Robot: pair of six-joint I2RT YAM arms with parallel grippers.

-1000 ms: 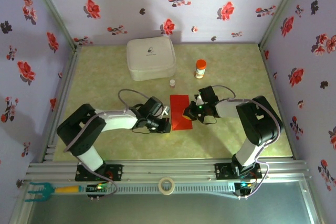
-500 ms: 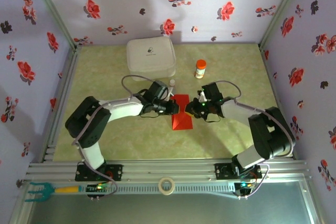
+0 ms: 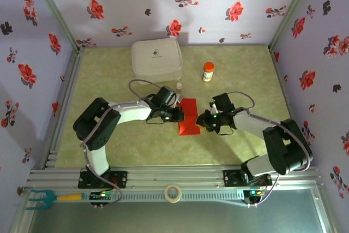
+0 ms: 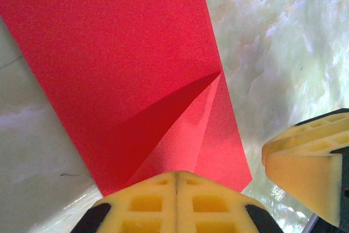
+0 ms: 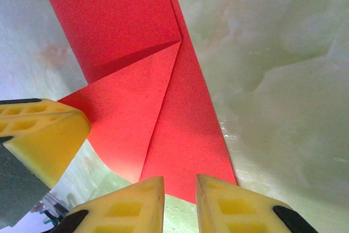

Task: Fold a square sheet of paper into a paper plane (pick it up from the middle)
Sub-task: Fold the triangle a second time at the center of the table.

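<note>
Red and thin, the square sheet of paper (image 3: 189, 117) lies near the middle of the table, well apart from the white case (image 3: 156, 60) toward the far edge. It is doubled into a long strip with one corner turned in on a diagonal. That flap is not flat: in the left wrist view its fold bows up and casts a shadow.

The left gripper (image 4: 176, 188) has its pads pressed together, with the tips on the flap's near end. Whether it pinches the paper or merely pins it, I cannot tell. The right gripper (image 5: 179, 193) has a narrow gap between its pads with nothing in it, just at the strip's end.

To crease well, I judge the left should pin the flap so its edge cannot slip. The right should close and rub along the diagonal, lightly, lest the sheet skid.
</note>
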